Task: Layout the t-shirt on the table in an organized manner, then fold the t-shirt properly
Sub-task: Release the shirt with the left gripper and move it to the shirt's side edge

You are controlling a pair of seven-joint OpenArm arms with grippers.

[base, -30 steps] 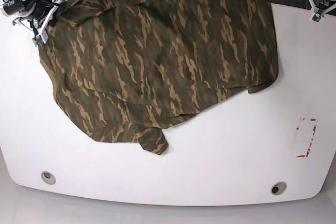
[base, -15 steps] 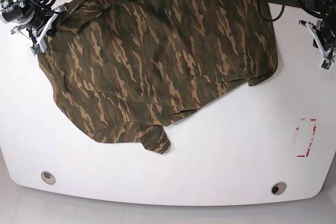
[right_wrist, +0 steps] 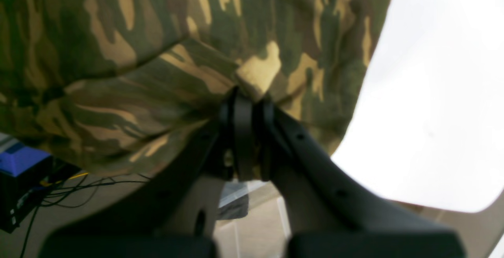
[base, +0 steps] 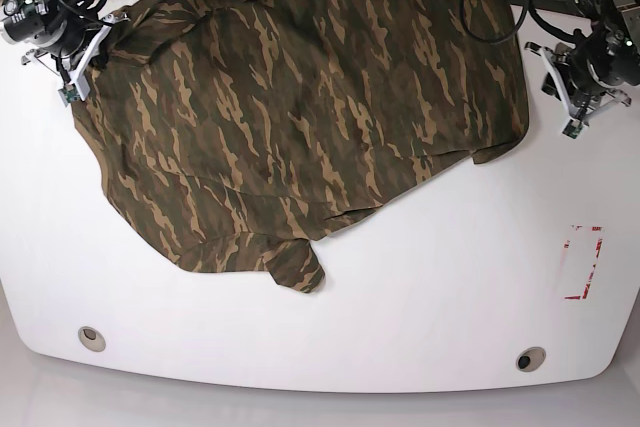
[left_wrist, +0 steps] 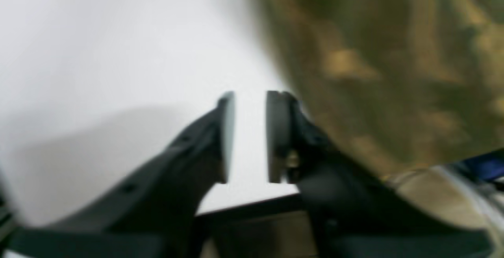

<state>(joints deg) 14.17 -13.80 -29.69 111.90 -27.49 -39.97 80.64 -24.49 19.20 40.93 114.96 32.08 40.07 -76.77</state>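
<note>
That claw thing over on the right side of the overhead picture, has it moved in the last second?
Yes. The left end effector has come down from the table's far right corner, closer to the red-and-white tape mark.

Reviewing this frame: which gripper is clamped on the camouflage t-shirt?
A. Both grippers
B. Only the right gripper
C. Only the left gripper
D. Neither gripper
B. The right gripper is pinched shut on a bunched edge of the t-shirt, while the left gripper has a visible gap between its jaws, nothing in it, over the bare table beside the cloth.
</note>
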